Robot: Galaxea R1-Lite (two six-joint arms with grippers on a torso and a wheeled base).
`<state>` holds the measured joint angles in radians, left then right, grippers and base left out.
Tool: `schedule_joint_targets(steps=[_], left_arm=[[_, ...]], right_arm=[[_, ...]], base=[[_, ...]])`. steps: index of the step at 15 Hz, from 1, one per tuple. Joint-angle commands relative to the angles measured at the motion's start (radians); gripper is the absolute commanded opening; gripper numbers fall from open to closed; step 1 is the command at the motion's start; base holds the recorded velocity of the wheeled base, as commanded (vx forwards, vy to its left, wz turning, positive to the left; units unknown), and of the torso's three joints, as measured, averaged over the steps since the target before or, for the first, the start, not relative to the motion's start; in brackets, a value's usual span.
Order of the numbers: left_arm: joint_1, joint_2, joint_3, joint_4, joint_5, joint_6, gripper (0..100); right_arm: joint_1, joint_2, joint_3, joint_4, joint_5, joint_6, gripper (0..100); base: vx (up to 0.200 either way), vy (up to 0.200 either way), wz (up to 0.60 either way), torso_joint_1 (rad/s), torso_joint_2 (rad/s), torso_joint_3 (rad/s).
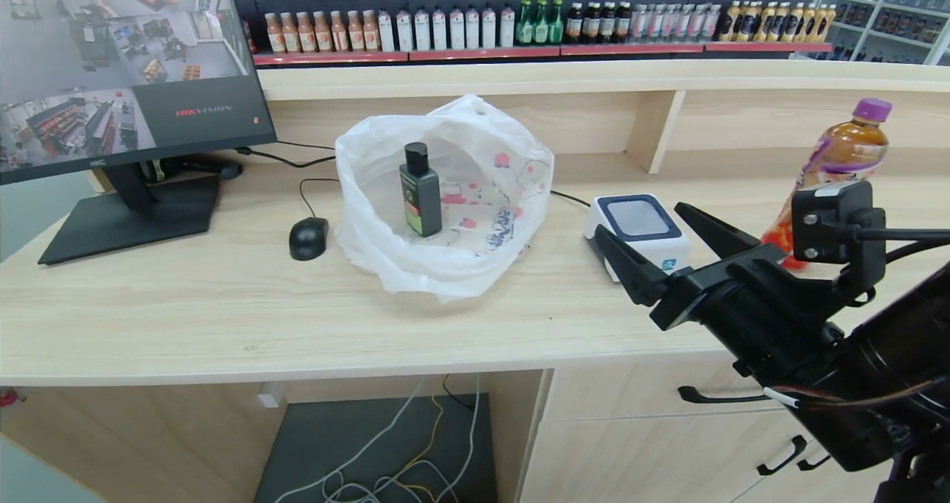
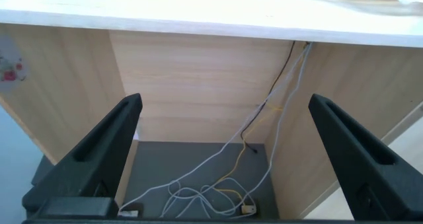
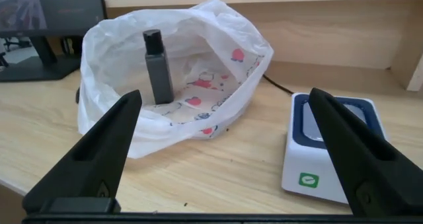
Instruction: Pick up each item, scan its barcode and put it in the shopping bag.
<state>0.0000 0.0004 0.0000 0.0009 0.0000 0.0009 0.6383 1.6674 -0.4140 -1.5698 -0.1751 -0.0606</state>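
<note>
A white plastic shopping bag [image 1: 475, 265] [image 3: 238, 85] stands open in the middle of the counter. A dark bottle [image 1: 420, 190] [image 3: 158, 69] with a black cap stands upright inside it. Right of the bag sits the white barcode scanner [image 1: 653, 247] [image 3: 334, 151]. An orange drink bottle [image 1: 842, 154] with a purple cap stands at the far right. My right gripper [image 1: 638, 219] [image 3: 225, 95] hangs open and empty in front of the scanner, pointing toward the bag. My left gripper [image 2: 225, 102] is open and empty in front of the counter's edge, facing the desk's knee space.
A monitor [image 1: 111, 65] on a black stand is at the back left, and a black mouse [image 1: 308, 237] lies just left of the bag. Loose cables [image 2: 218, 184] lie under the desk. Drawers with black handles [image 1: 716, 397] are under the counter's right part.
</note>
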Motion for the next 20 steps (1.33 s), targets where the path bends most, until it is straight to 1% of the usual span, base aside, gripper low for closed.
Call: schedule_joint_targets(steps=[1, 4, 11, 12, 13, 15, 17, 19, 20], left_arm=[[0.0, 0.0, 0.0, 0.001, 0.0, 0.001, 100], [0.0, 0.0, 0.0, 0.001, 0.0, -0.001, 100], [0.0, 0.001, -0.002, 0.001, 0.0, -0.002, 100], [0.0, 0.001, 0.0, 0.001, 0.0, -0.001, 100], [0.0, 0.001, 0.0, 0.001, 0.0, -0.009, 100], [0.0, 0.001, 0.0, 0.001, 0.0, -0.009, 100], [0.0, 0.001, 0.0, 0.001, 0.0, -0.007, 100], [0.0, 0.001, 0.0, -0.001, 0.0, -0.005, 100], [0.0, 0.0, 0.0, -0.001, 0.0, 0.001, 100]], right_arm=[[0.026, 0.008, -0.002, -0.001, 0.0, -0.001, 100], [0.083, 0.032, 0.001, -0.001, 0.0, -0.004, 100], [0.081, 0.026, 0.015, -0.001, -0.003, -0.002, 100], [0.077, 0.026, 0.018, -0.001, -0.003, -0.002, 100], [0.07, 0.026, 0.014, -0.001, -0.003, 0.001, 100], [0.032, 0.031, -0.051, -0.001, -0.003, -0.013, 100], [0.024, 0.035, -0.038, -0.001, -0.012, -0.015, 100], [0.004, 0.052, -0.028, -0.001, -0.063, -0.01, 100], [0.0, 0.066, -0.026, -0.001, -0.064, -0.005, 100]], base=[[0.0, -0.2, 0.0, 0.007, -0.01, 0.007], [0.0, -0.2, 0.0, 0.002, 0.01, -0.001], [0.0, -0.2, 0.0, 0.001, 0.0, 0.002], [0.0, -0.2, 0.0, 0.007, 0.01, -0.002], [0.0, -0.2, 0.0, -0.002, 0.0, 0.002], [0.0, -0.2, 0.0, 0.0, 0.01, 0.005], [0.0, -0.2, 0.0, 0.005, 0.0, 0.002], [0.0, 0.0, 0.0, 0.0, 0.0, 0.0], [0.0, 0.0, 0.0, 0.0, 0.0, 0.0]])
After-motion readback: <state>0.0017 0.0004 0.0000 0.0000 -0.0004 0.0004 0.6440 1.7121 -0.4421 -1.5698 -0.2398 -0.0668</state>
